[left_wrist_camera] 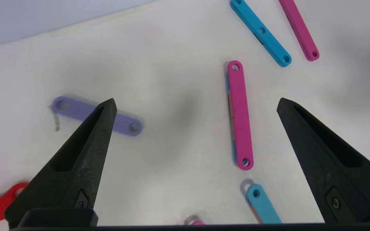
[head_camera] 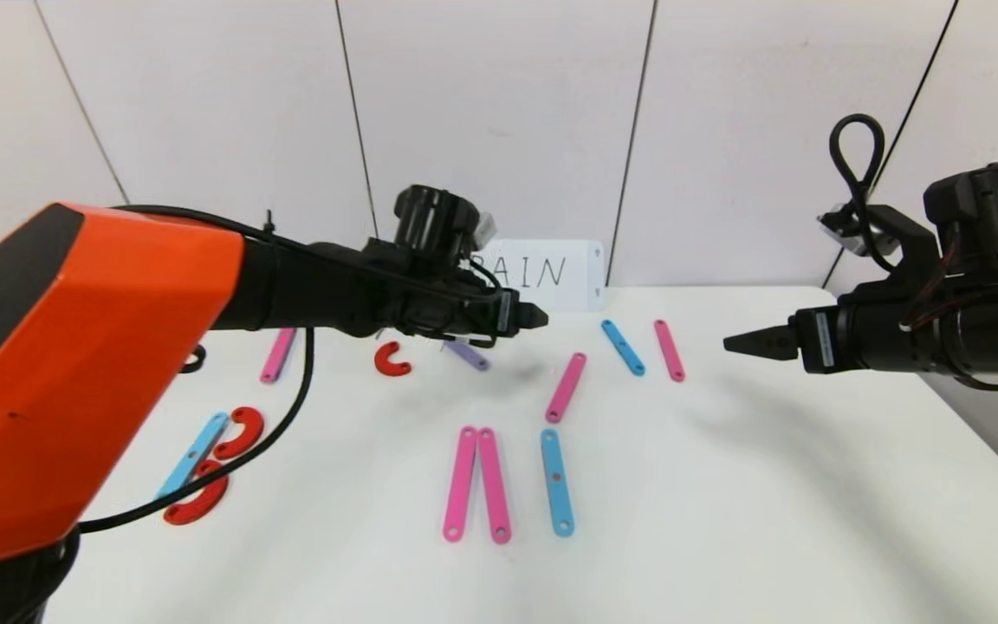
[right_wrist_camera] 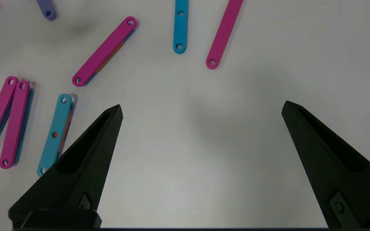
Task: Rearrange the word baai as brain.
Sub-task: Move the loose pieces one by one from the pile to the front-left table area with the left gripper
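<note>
Flat plastic letter pieces lie scattered on the white table [head_camera: 724,485]. At the left a blue strip [head_camera: 193,454] and two red curves [head_camera: 239,432] [head_camera: 197,501] form a B. A pink strip [head_camera: 277,354], a red curve [head_camera: 392,360] and a lilac strip [head_camera: 467,354] lie farther back. Two pink strips [head_camera: 475,484] and a blue strip [head_camera: 556,482] lie in the middle, a slanted pink strip [head_camera: 566,387] behind them. My left gripper [head_camera: 542,317] is open and empty above the lilac strip [left_wrist_camera: 96,116]. My right gripper [head_camera: 729,344] is open and empty over bare table at the right.
A blue strip [head_camera: 622,347] and a pink strip [head_camera: 669,349] lie at the back right. The white card [head_camera: 542,273] with handwriting stands against the wall, partly hidden by my left arm. The table's right edge [head_camera: 984,433] runs under my right arm.
</note>
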You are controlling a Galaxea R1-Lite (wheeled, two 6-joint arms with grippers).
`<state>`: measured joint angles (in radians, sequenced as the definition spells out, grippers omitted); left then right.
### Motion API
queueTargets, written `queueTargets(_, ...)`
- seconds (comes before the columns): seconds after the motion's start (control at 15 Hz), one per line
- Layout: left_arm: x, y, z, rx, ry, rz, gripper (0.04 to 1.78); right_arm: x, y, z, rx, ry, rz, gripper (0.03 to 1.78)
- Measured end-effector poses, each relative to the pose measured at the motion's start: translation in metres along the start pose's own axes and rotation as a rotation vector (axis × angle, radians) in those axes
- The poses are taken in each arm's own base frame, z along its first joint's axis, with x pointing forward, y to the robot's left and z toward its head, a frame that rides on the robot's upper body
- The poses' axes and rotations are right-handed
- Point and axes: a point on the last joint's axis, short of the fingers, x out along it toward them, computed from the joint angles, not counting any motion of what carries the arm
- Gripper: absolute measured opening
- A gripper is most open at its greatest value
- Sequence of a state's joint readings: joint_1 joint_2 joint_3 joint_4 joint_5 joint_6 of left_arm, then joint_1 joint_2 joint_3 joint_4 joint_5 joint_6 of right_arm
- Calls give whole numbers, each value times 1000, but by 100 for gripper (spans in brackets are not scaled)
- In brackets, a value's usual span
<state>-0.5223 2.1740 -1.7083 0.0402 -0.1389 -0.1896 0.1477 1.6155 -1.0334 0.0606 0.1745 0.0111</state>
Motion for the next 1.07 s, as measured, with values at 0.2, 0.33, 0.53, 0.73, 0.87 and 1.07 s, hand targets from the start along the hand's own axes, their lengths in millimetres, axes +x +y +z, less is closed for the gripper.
queueTargets(0.2,-42,34,15,21,-1,87,174,4,-6,1,9,-15,51,173)
queueTargets(0.33,-67,59,20,7,17,163,174,6,-10,0,10,-34,102,173)
queueTargets(0.53,-90,93,19,-48,71,329,174,12,-14,-2,-1,-74,101,173)
queueTargets(0.73,-92,124,15,-85,91,489,174,18,-16,-5,3,-66,94,173)
queueTargets(0.87,-88,141,10,-107,119,561,174,19,-16,-7,7,-60,93,173)
queueTargets(1.07,-79,175,-1,-154,174,649,174,21,-17,-8,11,-52,89,173)
